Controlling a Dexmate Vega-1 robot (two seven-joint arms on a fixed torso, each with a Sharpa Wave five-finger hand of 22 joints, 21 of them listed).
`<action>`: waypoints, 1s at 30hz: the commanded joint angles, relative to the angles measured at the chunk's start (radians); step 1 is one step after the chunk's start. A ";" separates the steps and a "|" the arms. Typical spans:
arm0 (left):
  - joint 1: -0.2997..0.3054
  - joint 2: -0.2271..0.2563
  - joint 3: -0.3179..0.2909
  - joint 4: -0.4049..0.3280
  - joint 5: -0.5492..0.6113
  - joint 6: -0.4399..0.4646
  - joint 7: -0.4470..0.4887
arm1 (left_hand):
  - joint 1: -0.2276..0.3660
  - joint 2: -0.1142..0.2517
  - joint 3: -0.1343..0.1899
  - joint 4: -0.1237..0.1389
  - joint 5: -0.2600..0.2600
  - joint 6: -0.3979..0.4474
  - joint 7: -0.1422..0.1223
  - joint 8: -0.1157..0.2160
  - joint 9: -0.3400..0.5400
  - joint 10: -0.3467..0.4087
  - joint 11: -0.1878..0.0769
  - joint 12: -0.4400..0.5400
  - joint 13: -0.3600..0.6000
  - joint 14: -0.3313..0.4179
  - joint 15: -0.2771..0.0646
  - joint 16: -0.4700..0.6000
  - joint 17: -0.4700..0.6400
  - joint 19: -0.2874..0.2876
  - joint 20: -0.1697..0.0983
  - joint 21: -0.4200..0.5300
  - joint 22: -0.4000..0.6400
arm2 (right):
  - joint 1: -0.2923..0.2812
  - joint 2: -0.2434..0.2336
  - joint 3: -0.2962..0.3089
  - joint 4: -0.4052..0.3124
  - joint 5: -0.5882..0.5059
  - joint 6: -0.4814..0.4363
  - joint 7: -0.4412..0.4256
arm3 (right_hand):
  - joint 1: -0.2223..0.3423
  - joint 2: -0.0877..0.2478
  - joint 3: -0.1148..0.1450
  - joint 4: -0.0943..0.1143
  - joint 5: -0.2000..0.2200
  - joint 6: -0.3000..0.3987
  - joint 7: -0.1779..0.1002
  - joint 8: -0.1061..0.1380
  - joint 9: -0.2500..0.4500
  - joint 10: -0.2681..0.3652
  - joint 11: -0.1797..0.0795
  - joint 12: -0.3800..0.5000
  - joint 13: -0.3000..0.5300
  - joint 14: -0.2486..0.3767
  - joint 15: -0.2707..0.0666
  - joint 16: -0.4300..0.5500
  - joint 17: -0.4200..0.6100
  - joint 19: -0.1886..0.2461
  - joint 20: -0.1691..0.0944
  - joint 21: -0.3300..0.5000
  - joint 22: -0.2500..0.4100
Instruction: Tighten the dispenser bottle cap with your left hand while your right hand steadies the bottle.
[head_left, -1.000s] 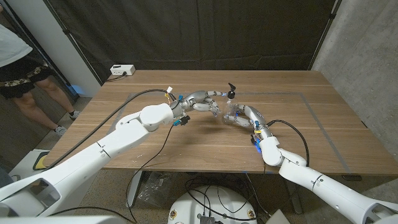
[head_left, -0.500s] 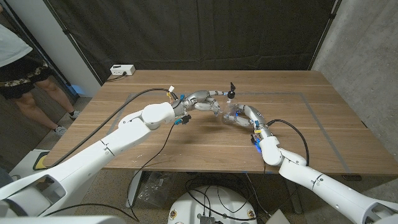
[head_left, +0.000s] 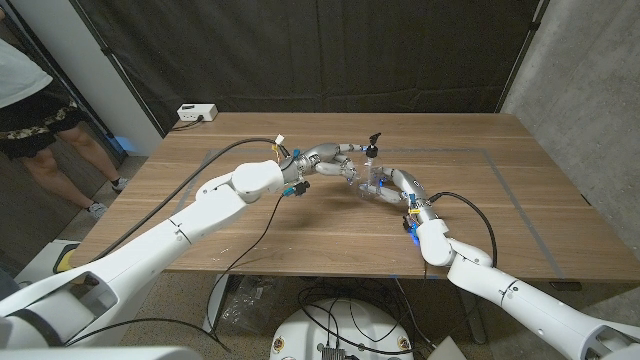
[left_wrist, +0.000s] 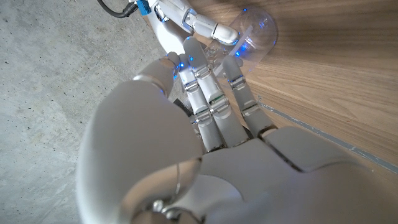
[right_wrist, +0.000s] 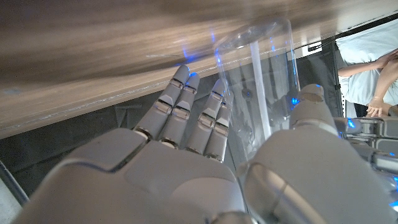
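Note:
A clear dispenser bottle (head_left: 374, 178) with a black pump cap (head_left: 372, 142) stands mid-table. My right hand (head_left: 398, 186) grips its body from the near right side. In the right wrist view the bottle (right_wrist: 266, 81) sits between the thumb (right_wrist: 316, 118) and the fingers (right_wrist: 186, 115). My left hand (head_left: 336, 160) reaches in from the left, and one fingertip touches the cap's collar just under the pump head, the other fingers beside the bottle's body. In the left wrist view my left hand's fingers (left_wrist: 211, 93) stretch to the bottle (left_wrist: 254, 30), next to the right hand's fingers (left_wrist: 194, 20).
A white power box (head_left: 196, 112) sits at the table's (head_left: 250, 225) back left corner. A person (head_left: 30, 100) stands off the left edge. A black cable (head_left: 215, 160) runs along my left arm. Thin tape lines (head_left: 500, 156) mark the tabletop.
My left hand has edged to the right and closed in on the cap. The bottle stands a little more upright in the right hand.

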 joint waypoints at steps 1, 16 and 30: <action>-0.034 -0.015 0.013 0.035 0.008 -0.016 -0.035 | -0.007 0.000 0.009 0.000 0.005 0.007 -0.007 0.002 0.001 0.013 -0.011 0.021 0.031 0.001 0.004 -0.006 0.005 -0.002 0.003 0.010 0.000 | -0.004 0.005 0.001 -0.005 0.003 -0.014 -0.007 | 0.284 0.286 0.055 0.045 0.007 0.133 -0.127 0.004 0.006 0.007 -0.003 0.008 0.003 0.010 -0.061 0.002 0.002 0.001 -0.043 0.007 0.005; -0.121 -0.059 0.059 0.111 0.050 -0.014 -0.092 | -0.011 -0.004 0.017 0.000 0.006 0.008 -0.008 0.003 0.001 0.012 -0.014 0.022 0.029 0.002 0.006 -0.008 0.010 -0.007 0.002 0.025 -0.004 | -0.009 0.002 0.000 -0.007 0.007 -0.012 -0.009 | 0.284 0.286 0.058 0.046 0.007 0.134 -0.127 0.003 0.006 0.008 -0.002 0.008 0.003 0.010 -0.061 0.002 0.003 0.001 -0.043 0.009 0.005; -0.216 -0.117 0.118 0.199 0.099 0.008 -0.150 | -0.012 -0.006 0.025 -0.002 0.007 0.005 -0.006 0.002 0.001 0.013 -0.012 0.024 0.028 0.004 0.007 -0.009 0.015 -0.013 0.004 0.037 -0.007 | -0.039 -0.015 0.014 -0.036 0.013 -0.026 -0.018 | 0.285 0.287 0.061 0.046 0.008 0.134 -0.127 0.003 0.006 0.008 -0.003 0.007 0.003 0.012 -0.063 0.002 0.003 0.001 -0.043 0.011 0.005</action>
